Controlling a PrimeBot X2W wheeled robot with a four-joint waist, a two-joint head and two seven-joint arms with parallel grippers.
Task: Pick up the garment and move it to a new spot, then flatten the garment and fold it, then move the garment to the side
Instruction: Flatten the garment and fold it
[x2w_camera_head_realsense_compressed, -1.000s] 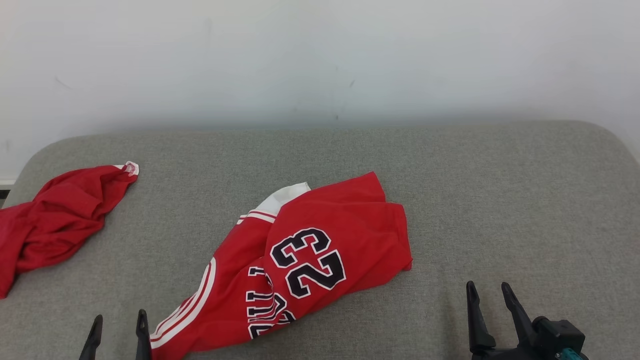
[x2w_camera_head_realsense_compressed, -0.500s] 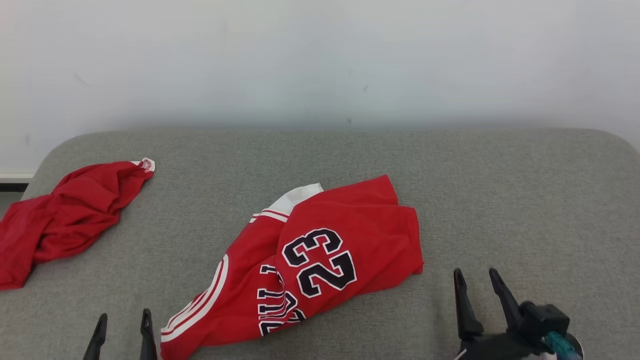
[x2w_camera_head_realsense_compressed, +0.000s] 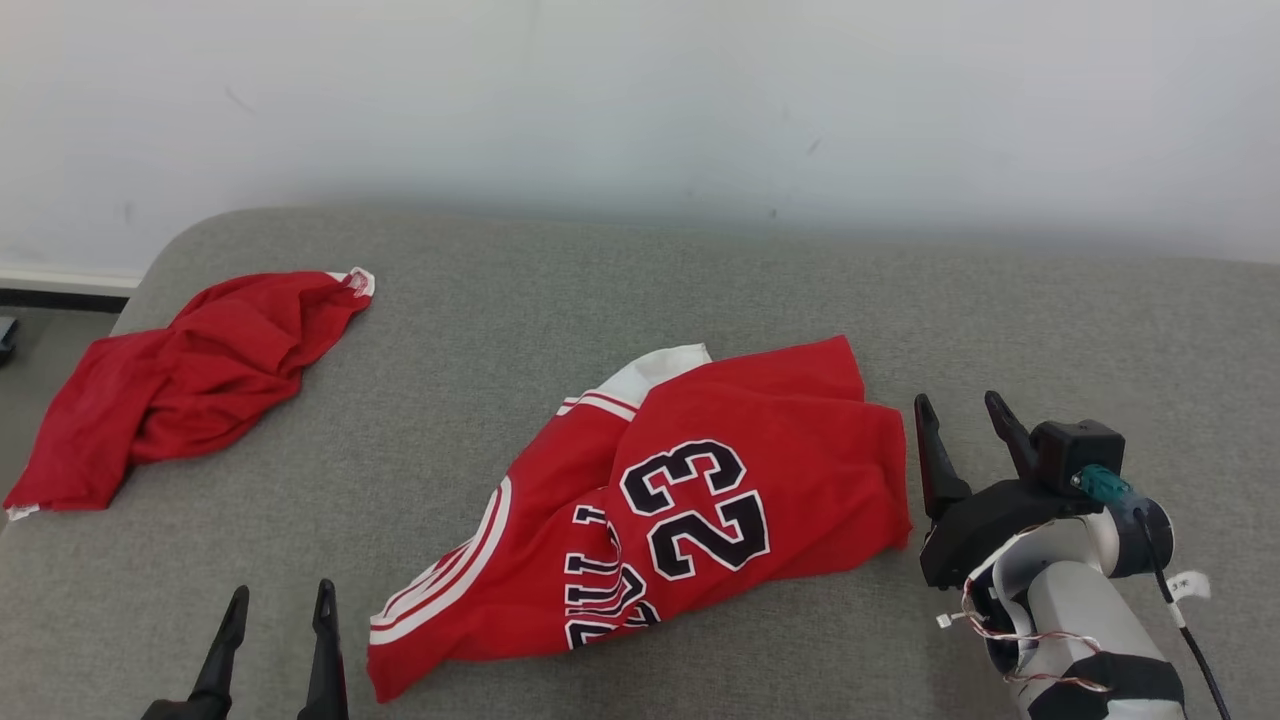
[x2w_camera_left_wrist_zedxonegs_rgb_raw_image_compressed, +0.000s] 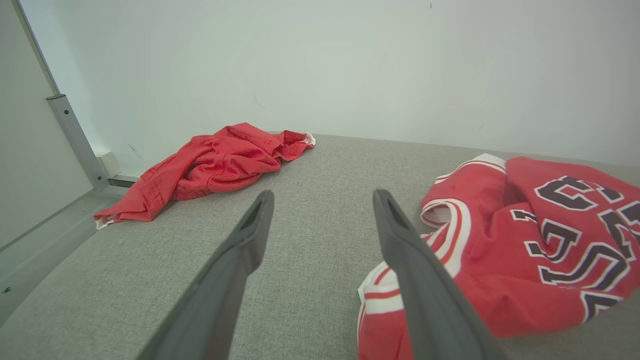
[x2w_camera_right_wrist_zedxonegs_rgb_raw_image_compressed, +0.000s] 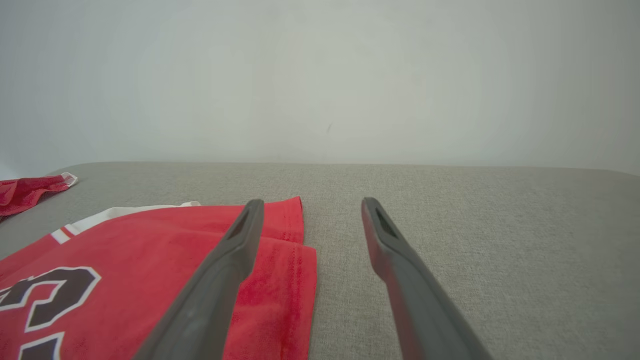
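A red jersey (x2w_camera_head_realsense_compressed: 680, 500) with white trim and a black "23" lies crumpled in the middle of the grey cushion (x2w_camera_head_realsense_compressed: 640, 290); it is the garment (x2w_camera_left_wrist_zedxonegs_rgb_raw_image_compressed: 540, 240) at the right of the left wrist view and the red cloth (x2w_camera_right_wrist_zedxonegs_rgb_raw_image_compressed: 125, 260) at the lower left of the right wrist view. My right gripper (x2w_camera_head_realsense_compressed: 960, 403) stands open just off the jersey's right edge, nothing between its fingers. My left gripper (x2w_camera_head_realsense_compressed: 280, 600) is open near the front edge, left of the jersey's striped hem, holding nothing.
A second red garment (x2w_camera_head_realsense_compressed: 190, 370) lies bunched at the cushion's far left corner, seen as a red heap (x2w_camera_left_wrist_zedxonegs_rgb_raw_image_compressed: 210, 162) in the left wrist view. A pale wall (x2w_camera_head_realsense_compressed: 640, 90) stands behind. Bare grey cushion stretches right of the jersey.
The head camera has shifted, sliding the scene rightward. My right gripper has moved forward and up to the jersey's right edge. The left gripper has barely moved.
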